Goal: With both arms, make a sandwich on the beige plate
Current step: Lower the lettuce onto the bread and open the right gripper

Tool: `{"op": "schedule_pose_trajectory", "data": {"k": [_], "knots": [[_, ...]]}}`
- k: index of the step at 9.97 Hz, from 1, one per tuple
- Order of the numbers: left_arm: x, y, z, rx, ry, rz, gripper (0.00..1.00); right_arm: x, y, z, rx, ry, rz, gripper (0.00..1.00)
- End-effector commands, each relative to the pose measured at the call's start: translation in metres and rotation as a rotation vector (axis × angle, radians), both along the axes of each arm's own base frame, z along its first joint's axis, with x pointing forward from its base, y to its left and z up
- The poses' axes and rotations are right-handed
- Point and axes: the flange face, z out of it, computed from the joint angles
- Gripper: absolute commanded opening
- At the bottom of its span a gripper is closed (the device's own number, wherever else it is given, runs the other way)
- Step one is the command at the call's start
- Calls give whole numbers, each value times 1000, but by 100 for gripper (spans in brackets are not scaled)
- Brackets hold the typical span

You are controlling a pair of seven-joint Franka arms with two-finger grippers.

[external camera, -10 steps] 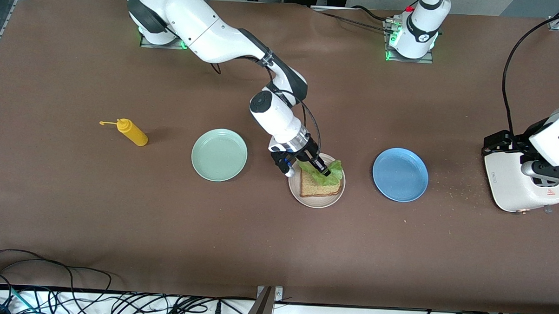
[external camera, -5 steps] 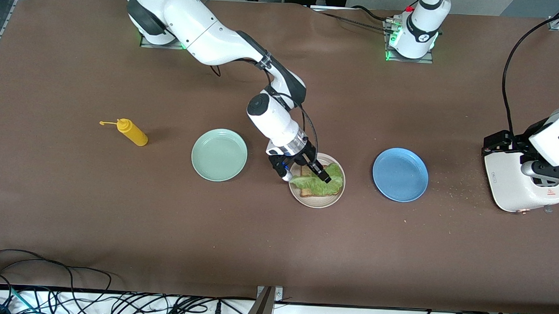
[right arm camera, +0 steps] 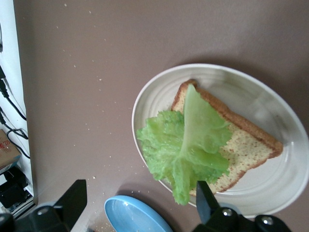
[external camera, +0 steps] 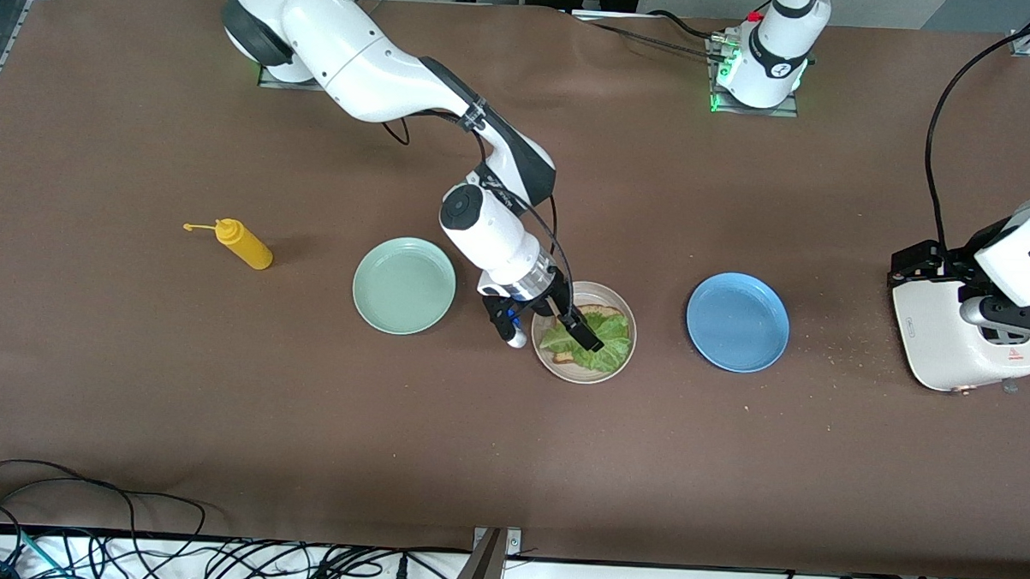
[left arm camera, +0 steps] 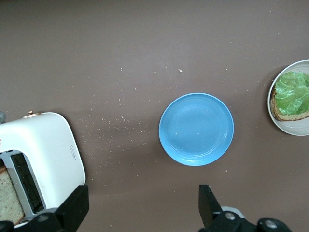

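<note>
The beige plate (external camera: 582, 377) holds one brown bread slice (external camera: 598, 310) with a ruffled green lettuce leaf (external camera: 599, 340) lying loose across it. My right gripper (external camera: 544, 327) hangs open over the plate's rim on the mint plate's side. One finger is above the leaf and nothing is held. In the right wrist view the lettuce (right arm camera: 186, 142) covers part of the bread (right arm camera: 244, 142) on the plate (right arm camera: 289, 193), apart from the gripper (right arm camera: 139, 209). My left gripper (left arm camera: 140, 212) waits open and empty above the white toaster (external camera: 950, 330). A second bread slice (left arm camera: 8, 195) stands in the toaster's slot.
A mint-green plate (external camera: 404, 286) lies beside the beige plate toward the right arm's end. A blue plate (external camera: 737, 322) lies toward the left arm's end, with crumbs between it and the toaster. A yellow squeeze bottle (external camera: 242, 243) lies on its side beside the mint plate.
My right gripper opened and let go of the lettuce, which dropped flat onto the bread. The gripper also shifted slightly toward the mint plate. The left arm has not moved.
</note>
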Motion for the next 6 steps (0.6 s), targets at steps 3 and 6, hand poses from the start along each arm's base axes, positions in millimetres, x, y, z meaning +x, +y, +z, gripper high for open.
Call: {"op": "schedule_pose_trajectory", "data": {"k": [3, 6], "knots": [[0, 0, 2, 30, -4, -14, 100, 34, -66, 104, -77, 125, 25, 100], [0, -1, 2, 30, -4, -15, 100, 42, -131, 172, -192, 205, 123, 100]]}}
